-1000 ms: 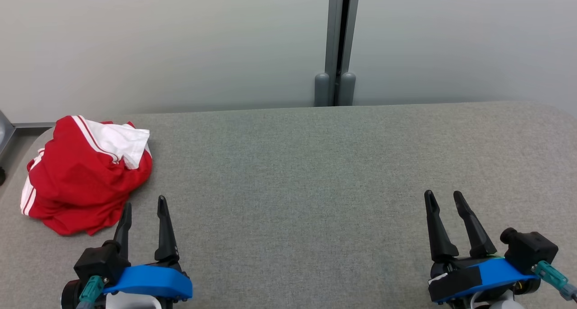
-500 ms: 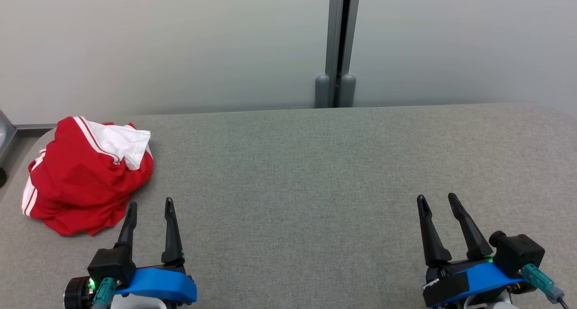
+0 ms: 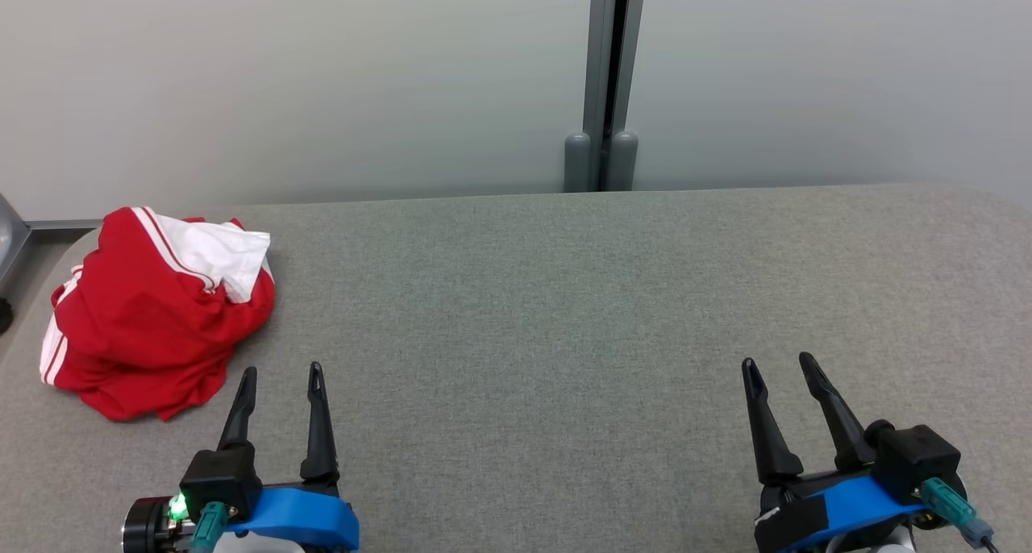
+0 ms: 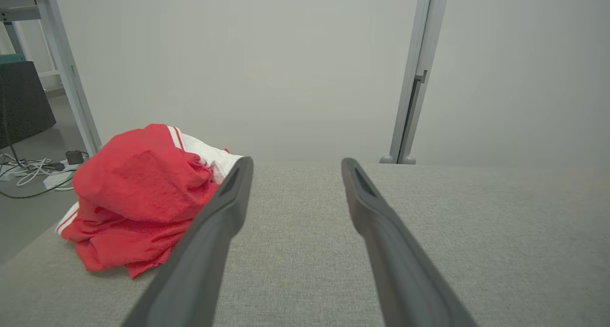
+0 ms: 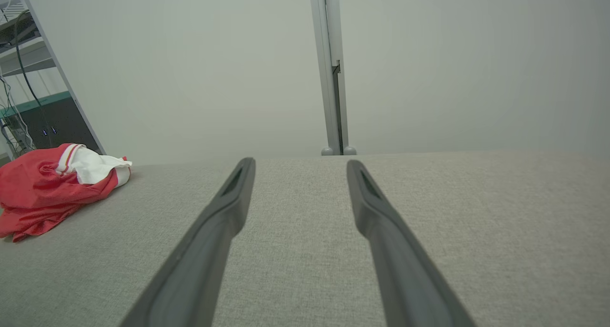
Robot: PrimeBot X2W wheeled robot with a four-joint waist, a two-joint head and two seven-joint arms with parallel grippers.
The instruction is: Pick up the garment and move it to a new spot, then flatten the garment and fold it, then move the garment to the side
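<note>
**Crumpled red garment at the table's left end, both grippers open and empty**

A smooth, matte, pale grey wall panel (image 3: 322,77) spans the background. In front of it lies a broad table (image 3: 524,295) covered in grey-green woven fabric with a fine, even grain; its far corners are rounded. A slim, straight metal post (image 3: 610,69) rises behind the far edge, with two small rounded grey caps at its foot.

The garment (image 3: 145,327) sits in a loose, rumpled heap at the table's left end, close to the edge. It is soft red knit cloth with a white section bunched on top and narrow red-and-white stripes along its borders. In the left wrist view the garment (image 4: 138,193) forms a rounded mound with wrinkled folds spilling at its base.

The left gripper (image 3: 282,369) hovers just beside the heap, near its lower right, not touching it. Its long, dark, tapering fingers are spread apart and hold nothing. The right gripper (image 3: 778,359) hangs well apart at the table's right side, its fingers likewise parted and empty. Each gripper has a glossy blue plastic body and a teal connector; a small green light glows on the left one.
</note>
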